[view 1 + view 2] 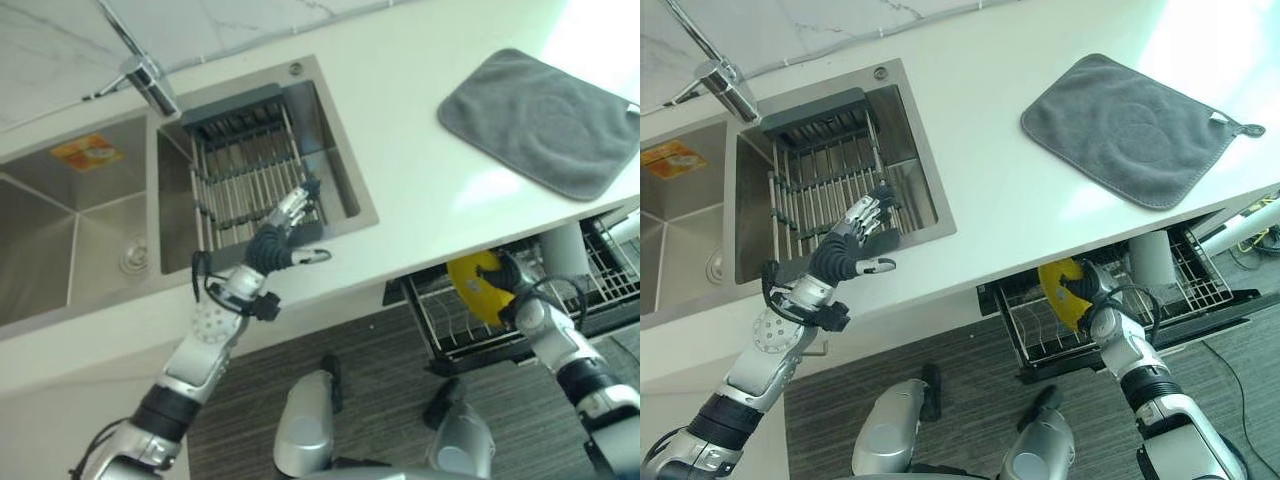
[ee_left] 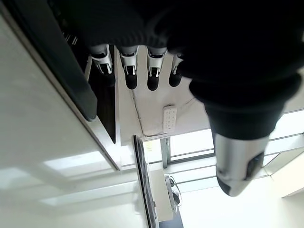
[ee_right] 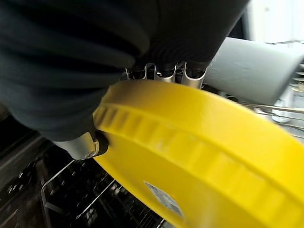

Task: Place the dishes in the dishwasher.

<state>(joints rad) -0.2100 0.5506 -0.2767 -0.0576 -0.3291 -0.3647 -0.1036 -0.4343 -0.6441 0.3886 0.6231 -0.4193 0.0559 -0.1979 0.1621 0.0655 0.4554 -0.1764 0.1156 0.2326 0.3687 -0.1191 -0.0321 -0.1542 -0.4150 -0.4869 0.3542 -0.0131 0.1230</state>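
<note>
My right hand [image 1: 514, 290] is shut on a yellow plate [image 1: 474, 286], thumb on one face and fingers on the other, as the right wrist view shows on the yellow plate [image 3: 204, 156]. The plate stands on edge over the pulled-out dishwasher rack [image 1: 450, 330] below the counter edge. A grey cup [image 1: 1152, 258] stands in the rack behind it. My left hand [image 1: 283, 226] hovers open, fingers straight, over the near end of the wire drying rack [image 1: 245, 170] in the right sink basin. Its fingers [image 2: 129, 71] hold nothing.
A grey cloth [image 1: 545, 118] lies on the white counter [image 1: 420, 150] at the right. A faucet [image 1: 150, 80] stands behind the double sink [image 1: 70, 200]. The left basin carries an orange sticker [image 1: 88, 152]. Dark floor lies below the counter.
</note>
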